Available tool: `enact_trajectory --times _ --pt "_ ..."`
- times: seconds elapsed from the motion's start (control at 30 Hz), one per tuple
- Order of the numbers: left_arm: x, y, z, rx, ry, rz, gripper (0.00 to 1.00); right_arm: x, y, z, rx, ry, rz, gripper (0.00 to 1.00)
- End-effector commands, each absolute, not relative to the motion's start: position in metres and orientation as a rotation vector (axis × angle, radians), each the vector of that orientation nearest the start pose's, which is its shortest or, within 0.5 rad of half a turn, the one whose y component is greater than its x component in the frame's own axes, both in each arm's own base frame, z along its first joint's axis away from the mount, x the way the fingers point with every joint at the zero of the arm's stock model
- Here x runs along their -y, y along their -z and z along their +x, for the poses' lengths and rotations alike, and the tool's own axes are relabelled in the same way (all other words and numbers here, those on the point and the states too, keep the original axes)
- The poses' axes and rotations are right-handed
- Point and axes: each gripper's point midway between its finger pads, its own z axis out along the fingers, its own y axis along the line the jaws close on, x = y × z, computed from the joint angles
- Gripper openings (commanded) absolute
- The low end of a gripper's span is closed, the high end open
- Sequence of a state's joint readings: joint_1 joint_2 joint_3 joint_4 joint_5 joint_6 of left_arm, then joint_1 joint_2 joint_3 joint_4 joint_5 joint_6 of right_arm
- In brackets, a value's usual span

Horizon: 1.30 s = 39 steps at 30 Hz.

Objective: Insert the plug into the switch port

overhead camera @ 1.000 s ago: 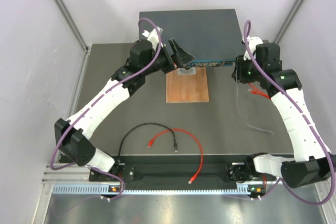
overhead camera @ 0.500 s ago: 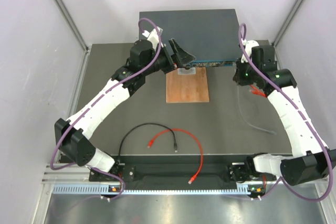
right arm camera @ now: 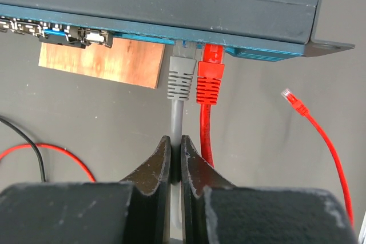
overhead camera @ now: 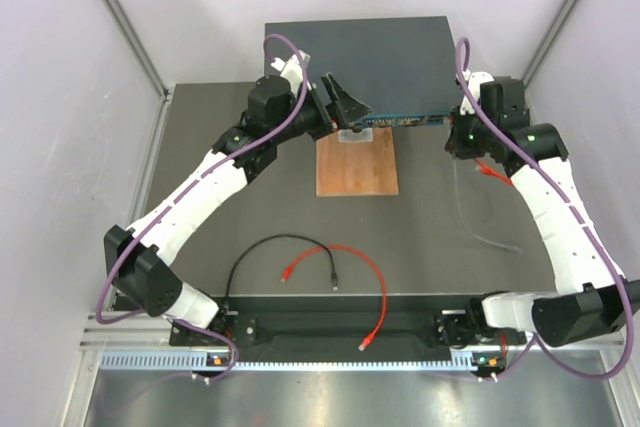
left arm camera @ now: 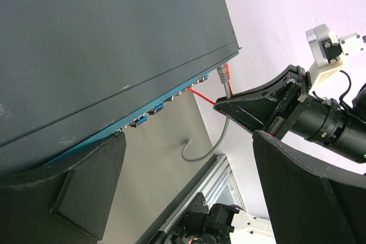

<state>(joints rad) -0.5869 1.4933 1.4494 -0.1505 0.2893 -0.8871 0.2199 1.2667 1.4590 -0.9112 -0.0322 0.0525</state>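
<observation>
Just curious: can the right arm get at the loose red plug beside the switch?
Probably, once freed: the loose red plug lies close by on bare table, but the right gripper is shut on the grey cable.

This is a robotics lab test cell. Bare pale walls (overhead camera: 60, 147) and aluminium frame posts (overhead camera: 120, 27) box in a dark table (overhead camera: 250, 197). A white left arm (overhead camera: 200, 192) and right arm (overhead camera: 560, 217) are bolted at its near edge, by a slotted cable duct (overhead camera: 330, 359). At the far end sits a rack network switch (overhead camera: 370, 57), a grey patch cable (right arm camera: 182, 81) at its ports. A loose red lead (overhead camera: 350, 252) lies near.
</observation>
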Motion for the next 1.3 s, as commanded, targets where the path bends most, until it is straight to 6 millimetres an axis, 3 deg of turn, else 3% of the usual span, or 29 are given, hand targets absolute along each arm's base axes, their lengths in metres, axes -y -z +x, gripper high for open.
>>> enact_trajectory --times 0.0,0.07,0.13,0.43,0.57,0.7,0.8,0.83,0.9,0.97,1.27 --pt "0.303 -0.307 0.385 -2.022 1.031 -0.171 0.99 -0.088 -0.345 0.368 -1.989 -0.196 -0.191 0.0" --pt "0.303 -0.306 0.385 -2.025 1.031 -0.171 0.99 -0.088 -0.323 0.368 -2.032 -0.186 -0.201 0.0" --pt "0.303 -0.305 0.385 -2.028 1.033 -0.169 0.99 -0.087 -0.319 0.37 -2.033 -0.177 -0.202 0.0" --pt "0.309 -0.31 0.384 -2.019 1.069 -0.157 0.99 -0.086 -0.375 0.385 -1.907 -0.167 -0.187 0.0" --pt "0.308 -0.311 0.384 -2.016 1.07 -0.149 0.99 -0.085 -0.375 0.383 -1.901 -0.167 -0.187 0.0" --pt "0.308 -0.315 0.379 -2.003 1.084 -0.131 0.99 -0.087 -0.354 0.375 -1.969 -0.178 -0.21 0.0" --pt "0.308 -0.321 0.375 -1.984 1.104 -0.11 0.99 -0.082 -0.349 0.368 -1.977 -0.16 -0.212 0.12" --pt "0.307 -0.324 0.372 -1.972 1.11 -0.102 0.99 -0.083 -0.35 0.366 -1.974 -0.161 -0.213 0.21" --pt "0.307 -0.328 0.37 -1.958 1.116 -0.084 0.99 -0.079 -0.349 0.359 -1.977 -0.153 -0.209 0.31" --pt "0.304 -0.336 0.366 -1.936 1.118 -0.066 0.99 -0.078 -0.35 0.352 -1.982 -0.151 -0.209 0.35" --pt "0.29 -0.385 0.33 -1.748 1.111 0.163 0.99 -0.066 -0.353 0.308 -1.999 -0.13 -0.238 0.76"
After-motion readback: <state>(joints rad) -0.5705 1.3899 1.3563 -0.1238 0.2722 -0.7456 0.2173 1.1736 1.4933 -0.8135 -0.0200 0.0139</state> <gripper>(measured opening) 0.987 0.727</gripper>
